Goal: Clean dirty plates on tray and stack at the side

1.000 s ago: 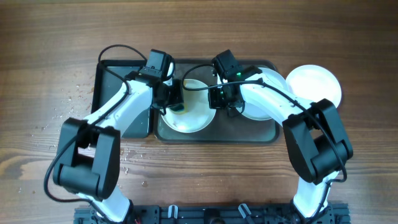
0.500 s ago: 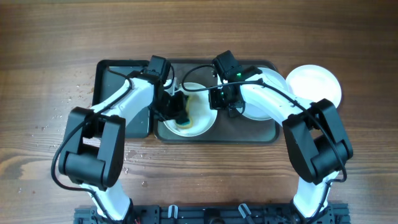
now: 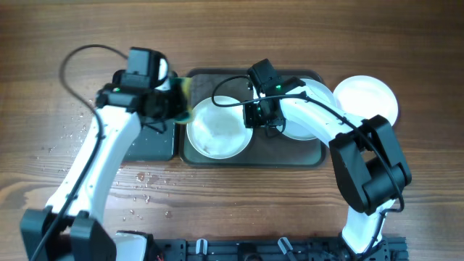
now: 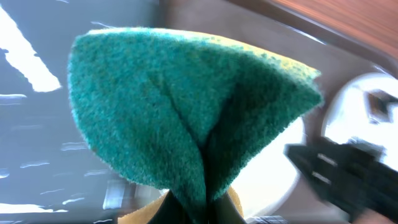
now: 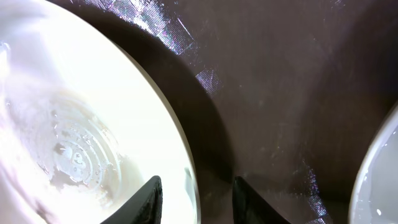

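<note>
on the wooden table (image 3: 239,206), left hand (image 3: 176,104) clamps a sponge (image 4: 186,112); right hand (image 5: 198,186) gapes astride a plate (image 5: 74,124) rim.

This looks like a robotics lab bench set up as a washing-up station, not a home kitchen. Two white-and-black robot arms, left (image 3: 101,156) and right (image 3: 319,119), rise from a black metal rail (image 3: 246,252) at the near edge of a wooden table (image 3: 290,36), and a loose cable (image 3: 76,56) loops by the left one. Around the dark brown tray (image 3: 290,154) at the centre are the props: white plates (image 3: 217,130) on it and just off its right end, a black tray (image 3: 156,145) just beside its left end, a green sponge (image 3: 181,101) at its left rim, and water drops (image 3: 141,181) on the wood to its front left.
</note>
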`<state>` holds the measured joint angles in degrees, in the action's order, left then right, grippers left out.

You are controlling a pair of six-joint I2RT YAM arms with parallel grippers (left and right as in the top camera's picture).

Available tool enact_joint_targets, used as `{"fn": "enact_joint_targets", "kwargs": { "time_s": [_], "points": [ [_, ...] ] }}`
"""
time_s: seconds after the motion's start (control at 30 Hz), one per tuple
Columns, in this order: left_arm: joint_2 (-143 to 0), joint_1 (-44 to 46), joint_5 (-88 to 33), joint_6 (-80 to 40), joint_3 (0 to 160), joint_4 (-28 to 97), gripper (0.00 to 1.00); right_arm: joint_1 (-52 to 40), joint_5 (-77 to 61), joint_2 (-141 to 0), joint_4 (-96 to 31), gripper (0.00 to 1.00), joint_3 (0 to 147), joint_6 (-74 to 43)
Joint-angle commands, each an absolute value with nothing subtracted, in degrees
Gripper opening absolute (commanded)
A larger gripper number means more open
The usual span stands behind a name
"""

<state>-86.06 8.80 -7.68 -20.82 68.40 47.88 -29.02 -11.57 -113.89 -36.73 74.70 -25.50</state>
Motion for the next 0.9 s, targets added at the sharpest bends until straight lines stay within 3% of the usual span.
{"fn": "enact_joint_targets", "kwargs": {
  "time_s": [0.0,0.23,0.4,0.77,0.83,0.87],
  "points": [
    [-85.67,5.19,11.18,-20.91,68.71,50.41,0.04,-29.43,-11.66,-114.24,-36.51,0.34,74.48,-25.65],
    [-87.18,-0.03,11.81,-23.18,61.87,46.28,0.04,-29.45,-11.70,-114.91,-31.97,0.32,70.54,-25.69],
    [-87.20,-0.08,9.15,-22.70,56.97,40.64,0.04,-29.45,-11.94,-114.91,-30.65,0.10,69.67,-25.87],
    [-88.71,-0.08,3.62,-16.49,50.61,32.05,0.04,-29.45,-11.88,-114.91,-30.48,0.09,69.67,-27.09],
    [-90.45,-0.05,2.11,-16.51,50.41,31.62,0.06,-29.45,-11.86,-114.91,-30.46,0.09,69.67,-27.07],
    [-91.46,-0.05,1.69,-16.56,50.41,31.35,0.14,-29.45,-11.88,-114.91,-30.46,0.10,69.67,-27.03]
  ]
}}
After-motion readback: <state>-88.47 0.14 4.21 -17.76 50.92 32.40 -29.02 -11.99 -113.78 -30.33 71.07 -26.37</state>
